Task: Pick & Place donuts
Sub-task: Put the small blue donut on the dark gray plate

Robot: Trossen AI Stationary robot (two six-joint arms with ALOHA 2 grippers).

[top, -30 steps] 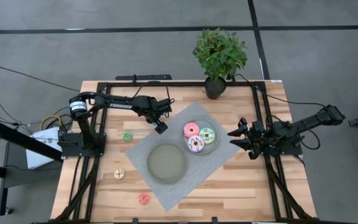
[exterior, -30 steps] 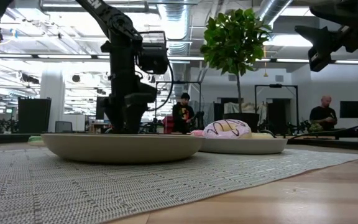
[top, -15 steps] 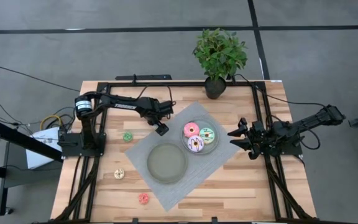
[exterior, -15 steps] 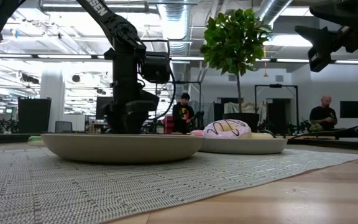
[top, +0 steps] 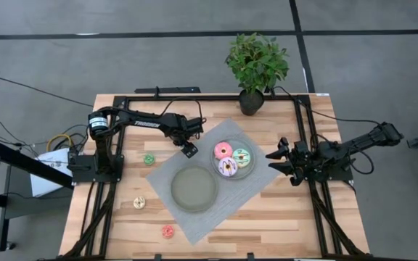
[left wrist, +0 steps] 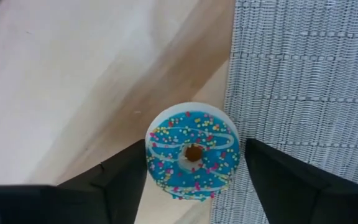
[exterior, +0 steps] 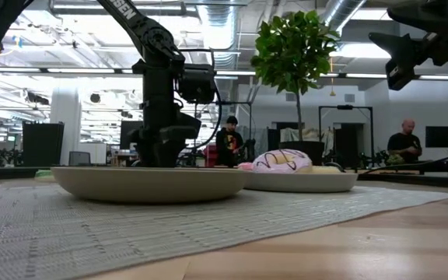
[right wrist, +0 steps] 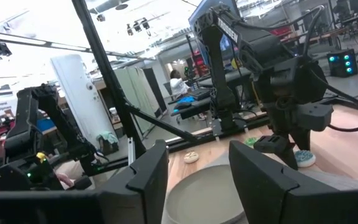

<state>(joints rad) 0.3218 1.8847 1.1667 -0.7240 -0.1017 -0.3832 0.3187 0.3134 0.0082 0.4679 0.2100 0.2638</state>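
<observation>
A blue donut [left wrist: 192,154] with sprinkles lies flat on the wood, right at the edge of the grey mat [left wrist: 303,74]. My left gripper [top: 189,149] points straight down over it, open, one finger on each side of the ring. The pink [top: 223,151], yellow-green [top: 242,156] and purple-white [top: 228,168] donuts lie in the right-hand grey plate [top: 250,168]. Tiny green [top: 149,159], yellow [top: 139,204] and red [top: 167,231] donuts lie on the bare wood at the left. My right gripper [top: 276,161] hangs open in the air at the table's right. My left gripper has its two fingers [left wrist: 126,177] level with the blue donut's rim [left wrist: 149,155], coming from above. One finger stands right against the rim and a thin strip of mat shows by the other. Whether either finger touches the donut, I cannot tell.
An empty grey plate [top: 194,190] sits on the mat near its middle. A potted plant [top: 256,65] stands at the far edge. Black frame rails [top: 307,138] run along both sides of the table. People show in the room beyond.
My left gripper has come down a little toward the table over the blue donut.
</observation>
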